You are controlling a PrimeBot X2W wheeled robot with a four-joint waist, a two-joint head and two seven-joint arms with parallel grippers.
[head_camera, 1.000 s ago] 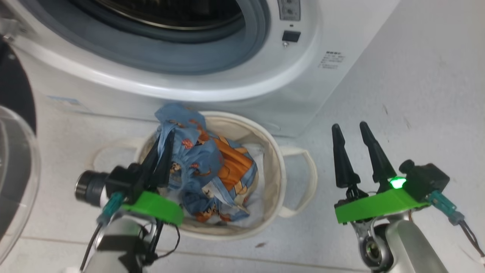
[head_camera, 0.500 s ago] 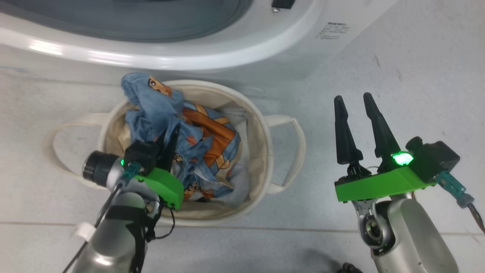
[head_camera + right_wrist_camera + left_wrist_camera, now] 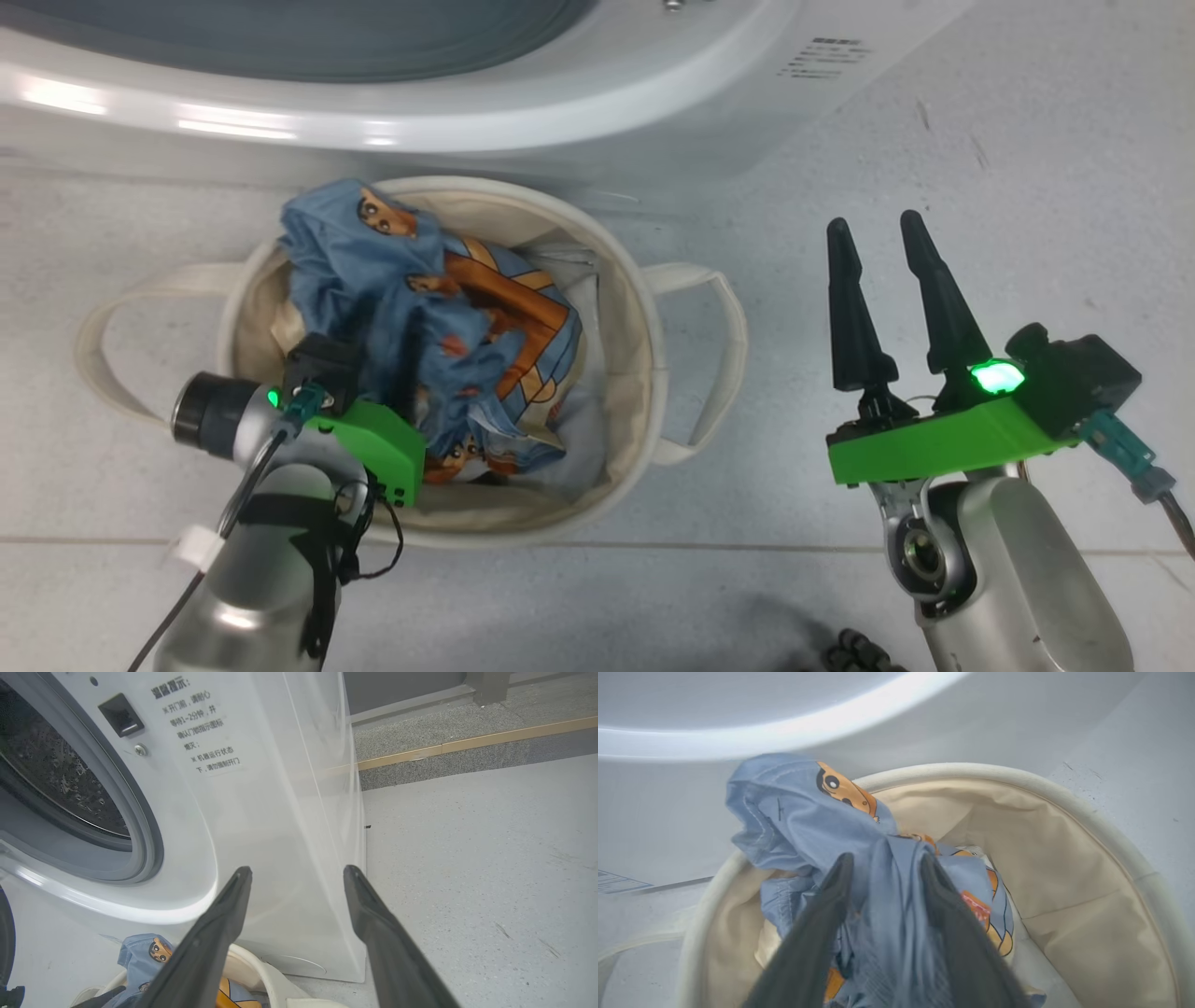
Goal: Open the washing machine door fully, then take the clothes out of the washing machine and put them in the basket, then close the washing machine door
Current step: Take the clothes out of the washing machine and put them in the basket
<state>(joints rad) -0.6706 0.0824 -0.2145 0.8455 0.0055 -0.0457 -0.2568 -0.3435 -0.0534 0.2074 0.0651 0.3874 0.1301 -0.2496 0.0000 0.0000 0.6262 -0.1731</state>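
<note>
The cream basket (image 3: 644, 308) stands on the floor right in front of the white washing machine (image 3: 560, 103). It holds the clothes: a light blue bear-print piece (image 3: 336, 252) heaped on the cream piece with orange print (image 3: 523, 317). My left gripper (image 3: 411, 322) reaches down into the basket. In the left wrist view its fingers are parted (image 3: 885, 858) and a fold of blue cloth (image 3: 798, 812) lies loosely between them. My right gripper (image 3: 873, 224) hovers open and empty over the floor to the right of the basket. A dark strip at the right wrist view's left edge looks like the door rim (image 3: 4, 938).
The machine's drum opening (image 3: 46, 765) gapes above the basket. The basket's loop handles (image 3: 719, 355) stick out to both sides. Grey floor (image 3: 1027, 140) spreads to the right. A raised kerb with a yellow strip (image 3: 467, 742) runs behind. A dark cable bundle (image 3: 854, 653) lies near my base.
The head camera has tilted down, so the scene has shifted. My left gripper sank lower into the basket with the blue cloth and its jaws parted. The right gripper moved down slightly.
</note>
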